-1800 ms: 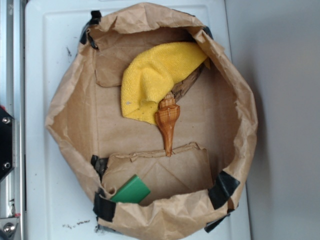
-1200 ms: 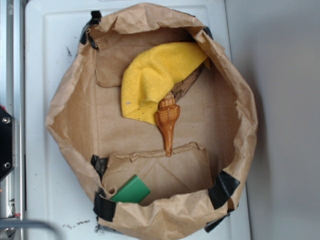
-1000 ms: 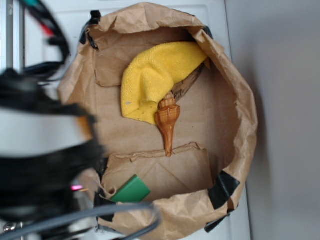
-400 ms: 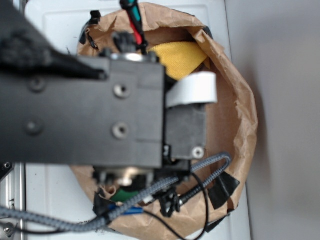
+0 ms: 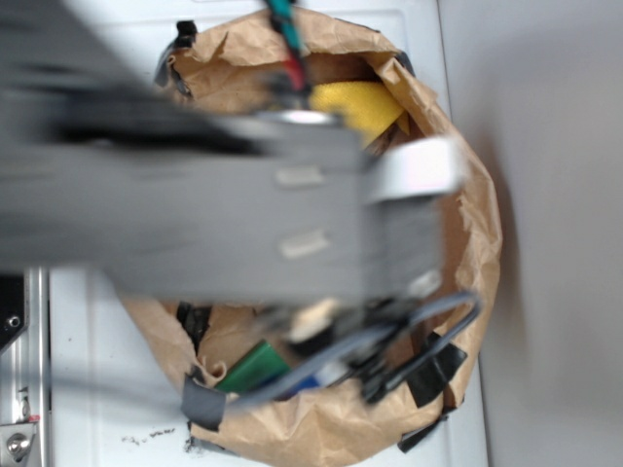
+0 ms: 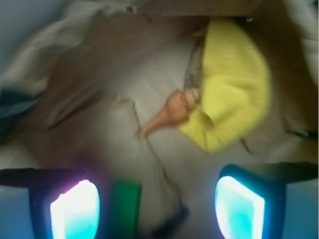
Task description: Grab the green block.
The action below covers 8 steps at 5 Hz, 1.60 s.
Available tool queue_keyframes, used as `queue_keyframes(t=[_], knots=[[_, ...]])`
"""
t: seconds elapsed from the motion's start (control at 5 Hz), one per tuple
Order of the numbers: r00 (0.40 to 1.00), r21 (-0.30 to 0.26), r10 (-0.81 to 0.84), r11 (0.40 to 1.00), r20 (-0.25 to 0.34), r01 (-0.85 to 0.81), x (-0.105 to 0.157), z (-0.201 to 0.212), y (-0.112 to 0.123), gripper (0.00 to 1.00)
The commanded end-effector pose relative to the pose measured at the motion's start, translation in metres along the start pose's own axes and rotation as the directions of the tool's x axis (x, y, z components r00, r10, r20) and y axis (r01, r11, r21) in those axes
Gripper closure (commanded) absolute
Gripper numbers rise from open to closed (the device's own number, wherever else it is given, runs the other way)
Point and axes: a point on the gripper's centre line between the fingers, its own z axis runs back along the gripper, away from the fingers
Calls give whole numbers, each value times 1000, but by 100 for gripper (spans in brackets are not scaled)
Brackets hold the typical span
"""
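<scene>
Wrist view showed the gripper (image 6: pixel 157 204) spread wide, empty, the green block (image 6: pixel 124 205) between its fingers; within 2 seconds the arm had swung over the paper bag (image 5: pixel 467 195), poised for the grab.

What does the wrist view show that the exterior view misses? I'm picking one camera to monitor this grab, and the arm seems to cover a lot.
Only the wrist view shows the brown shell lying against the yellow cloth, and the gripper with its lit fingers spread open and nothing between them.

Only the exterior view shows most of the paper bag rim, its black tape and the white surface beneath, though the blurred arm hides the middle.

Both show the green block, the cloth and the bag's brown paper.
</scene>
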Motion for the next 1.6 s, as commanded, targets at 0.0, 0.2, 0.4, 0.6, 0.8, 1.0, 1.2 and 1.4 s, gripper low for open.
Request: queue_keyframes(t=[0.0, 0.2, 0.4, 0.6, 0.8, 1.0, 1.2, 1.4], knots=[[997, 22, 73, 997, 16, -73, 25, -55, 14, 0], [1000, -72, 12, 997, -9, -13, -26, -50, 14, 0], [1000, -155, 5, 988, -29, -10, -54, -38, 11, 0], [1000, -161, 2, 987, -23, -5, -58, -20, 9, 0], [1000, -161, 2, 987, -23, -5, -58, -20, 9, 0], [1000, -161, 2, 987, -23, -5, -58, -20, 9, 0], [1000, -161, 2, 987, -23, -5, -58, -20, 9, 0], [1000, -242, 15, 970, -13, -17, -67, -30, -2, 0]])
